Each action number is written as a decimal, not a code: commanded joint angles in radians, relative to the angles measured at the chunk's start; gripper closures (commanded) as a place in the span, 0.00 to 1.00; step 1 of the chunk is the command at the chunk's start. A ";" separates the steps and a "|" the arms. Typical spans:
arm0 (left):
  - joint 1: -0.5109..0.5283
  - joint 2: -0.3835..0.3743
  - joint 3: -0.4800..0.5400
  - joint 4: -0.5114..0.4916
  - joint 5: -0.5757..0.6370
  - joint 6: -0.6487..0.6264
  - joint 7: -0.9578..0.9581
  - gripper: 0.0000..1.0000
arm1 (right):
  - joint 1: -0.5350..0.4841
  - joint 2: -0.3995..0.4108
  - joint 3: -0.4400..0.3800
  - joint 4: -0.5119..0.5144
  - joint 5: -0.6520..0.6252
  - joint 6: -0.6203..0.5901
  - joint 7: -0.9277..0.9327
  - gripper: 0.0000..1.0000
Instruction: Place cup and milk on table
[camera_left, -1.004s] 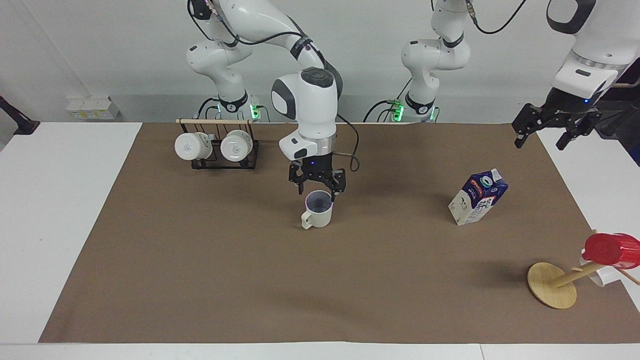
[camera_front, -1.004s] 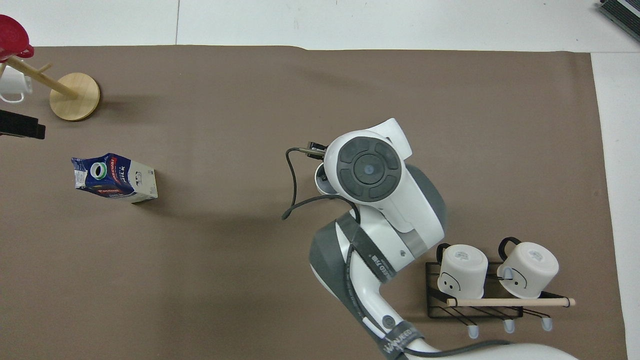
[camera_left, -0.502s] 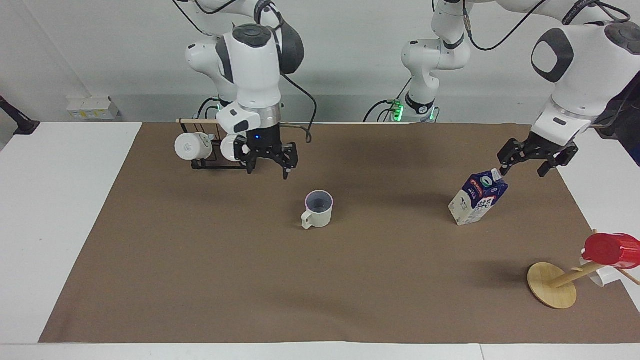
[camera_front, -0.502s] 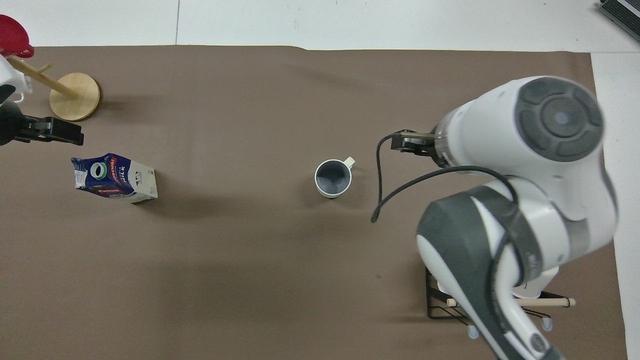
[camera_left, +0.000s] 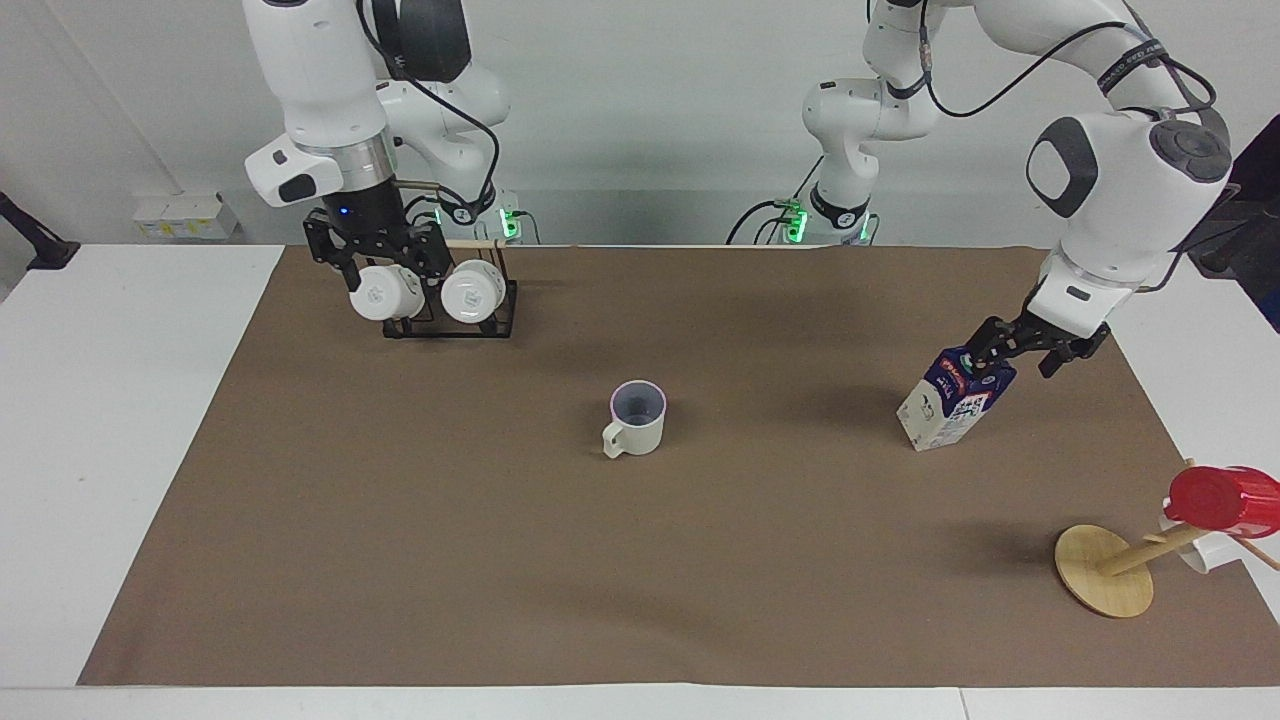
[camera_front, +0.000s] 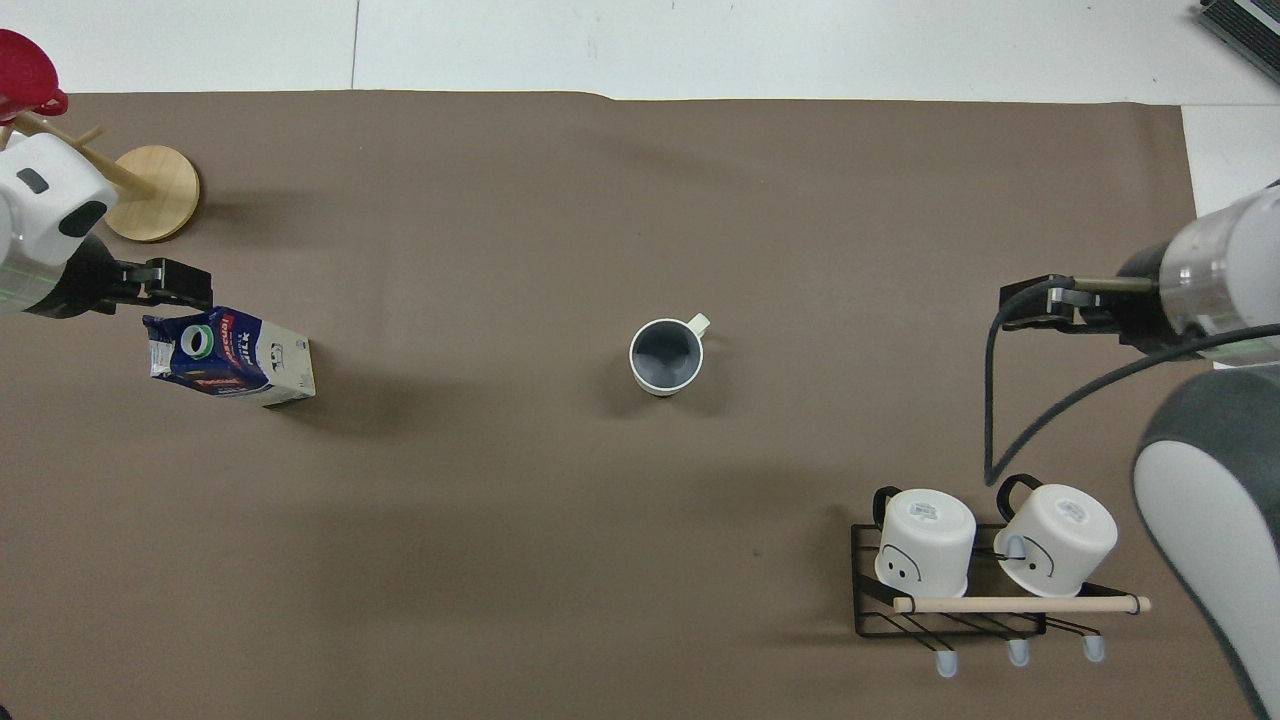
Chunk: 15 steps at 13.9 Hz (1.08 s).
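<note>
White tabletop (camera_left: 120, 420) carries a large brown mat, and both task items rest on that mat. The cup (camera_left: 637, 419) stands upright near the mat's middle, rim up, clear of both grippers. The milk (camera_left: 955, 397) sits toward the left arm's end of the table; it is upright, so that the capped top points up and its base rests on the mat. The left gripper (camera_left: 1020, 348) is at the carton's top edge, with its fingers spread on either side of the gable ridge; whether they already touch the carton cannot be determined. The carton therefore lies directly below and slightly toward the table's middle from this gripper, and the left arm is by far the nearer arm to it. The right gripper (camera_left: 378, 252) is beside the black rack (camera_left: 450, 325) holding two white mugs, well apart from the cup; its fingers appear spread and hold nothing. Judged from this layout, grasping the carton falls to the left arm.
</note>
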 joint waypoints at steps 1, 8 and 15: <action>-0.025 -0.021 0.009 -0.065 -0.007 0.038 -0.041 0.00 | -0.068 -0.030 0.006 -0.026 0.042 -0.030 -0.071 0.00; -0.042 -0.038 0.010 -0.134 -0.006 0.067 -0.104 0.09 | -0.216 -0.028 0.004 0.041 0.090 -0.078 -0.229 0.00; -0.060 -0.038 -0.001 -0.085 0.000 0.010 -0.106 0.63 | -0.211 -0.052 0.013 0.117 0.064 -0.156 -0.208 0.00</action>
